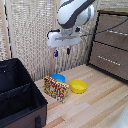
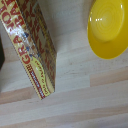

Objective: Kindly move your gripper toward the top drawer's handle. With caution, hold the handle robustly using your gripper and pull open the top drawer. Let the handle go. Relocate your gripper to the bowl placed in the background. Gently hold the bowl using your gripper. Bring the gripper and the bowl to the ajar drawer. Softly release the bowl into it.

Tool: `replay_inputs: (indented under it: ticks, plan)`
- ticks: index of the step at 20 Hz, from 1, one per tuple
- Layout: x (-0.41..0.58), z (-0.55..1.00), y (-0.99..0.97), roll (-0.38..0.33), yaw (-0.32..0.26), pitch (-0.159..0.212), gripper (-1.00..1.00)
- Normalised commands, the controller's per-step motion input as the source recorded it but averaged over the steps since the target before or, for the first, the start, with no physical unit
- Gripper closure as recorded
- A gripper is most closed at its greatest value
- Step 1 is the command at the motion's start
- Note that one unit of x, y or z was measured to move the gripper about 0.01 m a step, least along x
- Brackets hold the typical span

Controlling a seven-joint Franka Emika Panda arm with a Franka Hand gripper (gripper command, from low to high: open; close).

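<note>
— Gripper point(image 1: 62, 51) first: where do you have it?

— Your gripper hangs in mid-air off the white arm point(image 1: 75, 14), high above the table point(image 1: 100, 102) and touching nothing. Its two blue-tipped fingers point(image 1: 68, 50) point down with a wide gap between them, and you hold nothing.

— And the bowl?

— Your bowl point(image 1: 58, 77) sits on the table below the gripper, half hidden behind the box point(image 1: 56, 88). A yellow bowl point(image 1: 78, 86) lies just beside it, toward the exterior view's right. In the wrist view you see only the box point(image 2: 32, 47) and the yellow bowl point(image 2: 110, 27); the blue one is out of that picture.

— The drawer?

— Your top drawer point(image 1: 114, 23) is at the exterior view's upper right, in the brown cabinet. It looks flush with the drawers below it, so it reads as closed. Its handle point(image 1: 119, 21) is a thin pale bar, small and blurred, well apart from the gripper.

— What is the surface like?

— You work on light wooden planks, with grain lines running across both views. The box stands on its long edge on them, printed red and yellow.

— And the room?

— Behind the table you have a pale, woven-looking screen point(image 1: 30, 35) with upright wooden strips. A black case point(image 1: 17, 95) with compartments fills the exterior view's lower left, just beside the box.
</note>
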Motion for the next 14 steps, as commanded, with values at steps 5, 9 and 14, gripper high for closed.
replay_inputs:
  ticks: [5,9,14]
  plan:
    - [0.135,0.59,-0.02,-0.181,0.125,0.000,-1.00]
    - [0.206,0.79,-0.03,-0.116,0.106,0.012,-1.00]
    - [0.184,0.60,-0.06,-0.166,0.110,0.007,-1.00]
